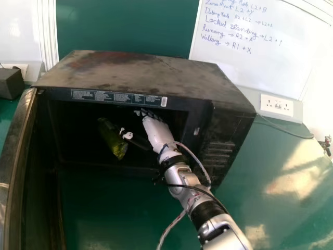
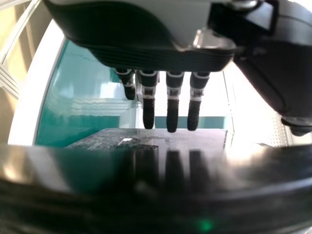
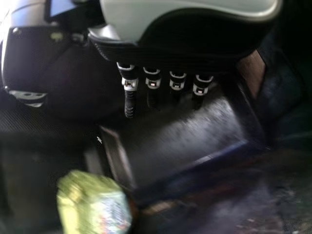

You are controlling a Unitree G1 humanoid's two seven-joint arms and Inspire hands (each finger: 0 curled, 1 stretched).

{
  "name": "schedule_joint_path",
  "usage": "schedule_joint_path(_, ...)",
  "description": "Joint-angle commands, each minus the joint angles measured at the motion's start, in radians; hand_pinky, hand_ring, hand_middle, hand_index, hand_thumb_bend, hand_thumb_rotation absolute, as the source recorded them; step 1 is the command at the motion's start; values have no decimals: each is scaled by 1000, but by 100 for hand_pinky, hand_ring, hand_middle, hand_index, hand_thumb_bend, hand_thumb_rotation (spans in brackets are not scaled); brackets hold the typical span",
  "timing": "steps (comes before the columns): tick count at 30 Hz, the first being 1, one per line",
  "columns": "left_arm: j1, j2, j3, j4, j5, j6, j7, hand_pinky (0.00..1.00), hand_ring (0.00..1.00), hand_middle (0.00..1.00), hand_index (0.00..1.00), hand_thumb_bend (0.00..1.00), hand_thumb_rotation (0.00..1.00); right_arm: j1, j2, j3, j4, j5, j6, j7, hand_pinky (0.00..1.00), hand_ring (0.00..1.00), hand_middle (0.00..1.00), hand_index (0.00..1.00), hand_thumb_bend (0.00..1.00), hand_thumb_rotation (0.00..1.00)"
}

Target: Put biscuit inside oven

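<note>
Packet (image 1: pixel 113 141), glossy yellow-green, is inside the black boxy oven (image 1: pixel 145 73). Silver-white right hand (image 1: pixel 156 131) has straight fingers, empty, probably for leaving it.

1. Black-and-grey plastic left hand (image 2: pixel 151 53), straight fingers pointing to six o'clock, thumb at three.
2. Glossy black band (image 2: pixel 97 195) at six, reflecting the fingers.
3. Scuffed grey flat surface (image 2: pixel 195 138) near the fingertips.
4. Shiny green panel (image 2: pixel 73 92) toward nine.

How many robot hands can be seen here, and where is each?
2. The right hand is in the open front of the oven, beside the green packet. The left hand shows in the left wrist view, its fingers straight.
</note>
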Motion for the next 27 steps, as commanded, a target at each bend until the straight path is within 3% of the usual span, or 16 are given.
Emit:
schedule_joint_path(1,-4,2,7,1,1,-3,0,83,81,85,83,91,84,53,-29,-12,-63,14,-20,2,100,100,100,89,85,14)
schedule_joint_path(13,-8,10,12,-3,-5,-1,-2,78,81,83,83,89,82,402,-181,-100,-678,74,20,208,100,100,100,89,83,17)
schedule_joint_path(27,-10,10,11,-9,-3,-2,-1,77,79,81,81,88,85,735,-269,-232,-1158,158,22,364,100,100,100,90,78,14)
